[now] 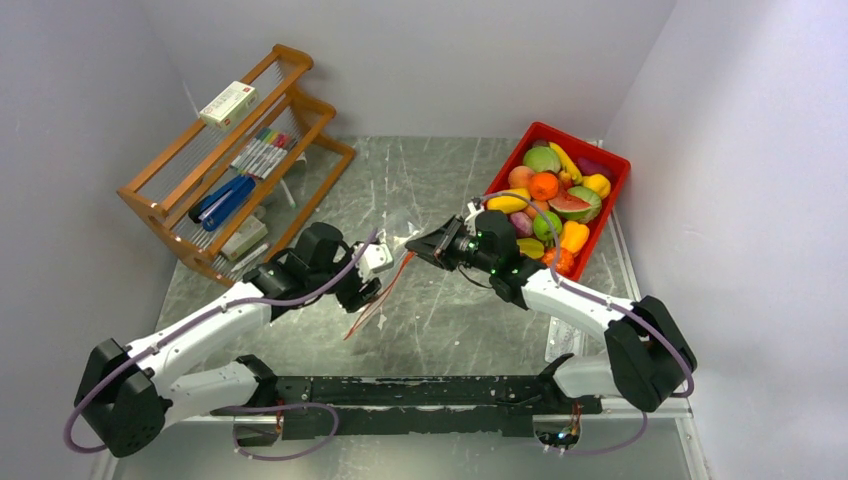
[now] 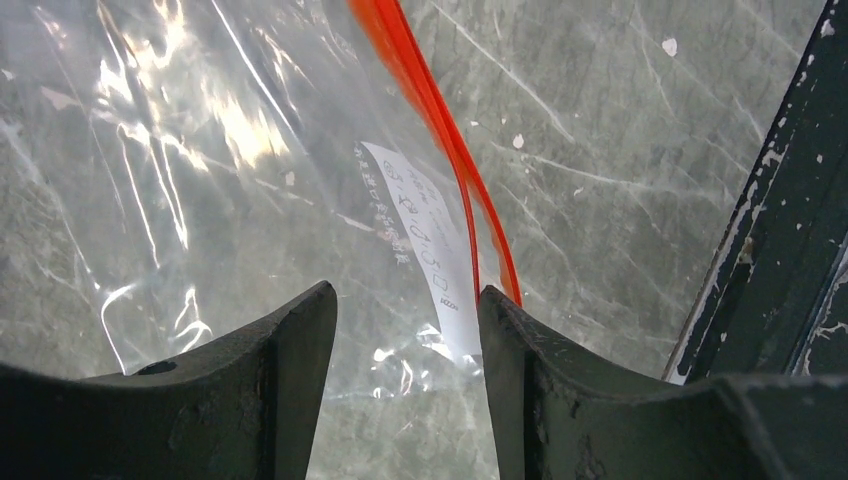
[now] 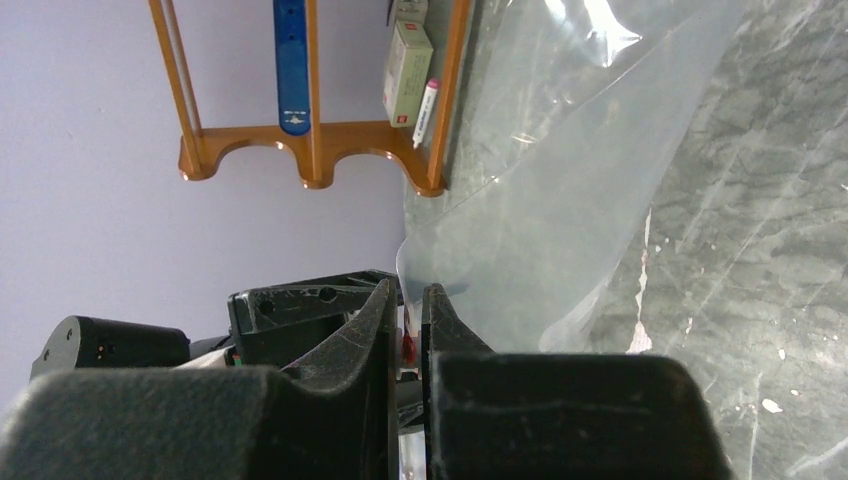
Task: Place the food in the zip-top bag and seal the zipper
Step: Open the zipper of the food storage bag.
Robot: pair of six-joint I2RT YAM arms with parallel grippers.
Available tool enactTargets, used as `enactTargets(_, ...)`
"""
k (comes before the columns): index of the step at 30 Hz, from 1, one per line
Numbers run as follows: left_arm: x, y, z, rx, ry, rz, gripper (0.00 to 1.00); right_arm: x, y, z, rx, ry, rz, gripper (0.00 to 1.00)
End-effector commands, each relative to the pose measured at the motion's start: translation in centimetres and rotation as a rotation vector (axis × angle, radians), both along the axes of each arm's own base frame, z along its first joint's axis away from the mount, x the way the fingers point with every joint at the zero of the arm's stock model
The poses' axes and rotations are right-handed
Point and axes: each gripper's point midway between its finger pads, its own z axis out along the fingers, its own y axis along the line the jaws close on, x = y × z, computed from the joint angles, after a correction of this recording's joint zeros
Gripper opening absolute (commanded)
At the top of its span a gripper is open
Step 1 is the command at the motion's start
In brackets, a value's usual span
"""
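Note:
The clear zip-top bag [image 2: 250,200] hangs lifted over the table, and its orange-red zipper [image 1: 385,290] slants down toward the near edge. My right gripper [image 1: 415,247] is shut on the bag's top edge, with a bit of red zipper [image 3: 405,345] pinched between its fingers [image 3: 375,320]. My left gripper [image 2: 405,295] stands open over the bag's lower part, where the white label [image 2: 420,230] and the zipper [image 2: 440,130] run between its fingertips; it holds nothing. The food [image 1: 555,195] lies piled in a red bin [image 1: 615,165] at the back right.
A wooden rack [image 1: 230,160] with markers, boxes and a blue tool stands at the back left. The black base rail [image 2: 790,220] of the arms runs along the near edge. White walls close in on the left, back and right.

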Motion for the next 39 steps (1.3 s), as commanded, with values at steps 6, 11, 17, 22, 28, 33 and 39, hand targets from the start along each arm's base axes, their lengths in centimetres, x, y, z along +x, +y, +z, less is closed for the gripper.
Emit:
enactTargets(6, 0.3, -1.6, 0.5, -0.049, -0.010, 0.009, 0.55, 0.1, 0.0, -0.2, 0.033, 0.018, -0.010, 0.00)
enactTargets(11, 0.1, -2.1, -0.3, -0.024, -0.005, 0.041, 0.54, 0.0, 0.0, -0.2, 0.048, 0.023, -0.014, 0.00)
enactTargets(17, -0.2, -2.7, -1.2, 0.004, -0.028, 0.070, 0.50, -0.1, -0.1, -0.4, 0.048, 0.030, -0.014, 0.00)
enactTargets(22, 0.4, -2.4, -1.7, 0.044, -0.063, 0.119, 0.47, -0.3, -0.3, -0.7, 0.047, 0.036, -0.015, 0.00)
enactTargets(28, 0.1, -3.0, -2.3, 0.057, -0.080, 0.120, 0.39, -0.5, -0.4, -1.2, 0.042, 0.047, -0.016, 0.00)
enactTargets(33, 0.7, -2.7, -0.6, 0.014, -0.111, 0.196, 0.07, -0.2, -0.6, -1.8, -0.011, 0.038, -0.017, 0.05)
enactTargets(39, 2.1, -2.3, 4.6, -0.126, -0.127, 0.373, 0.07, -0.1, -1.6, -1.3, -0.105, -0.039, -0.020, 0.31)
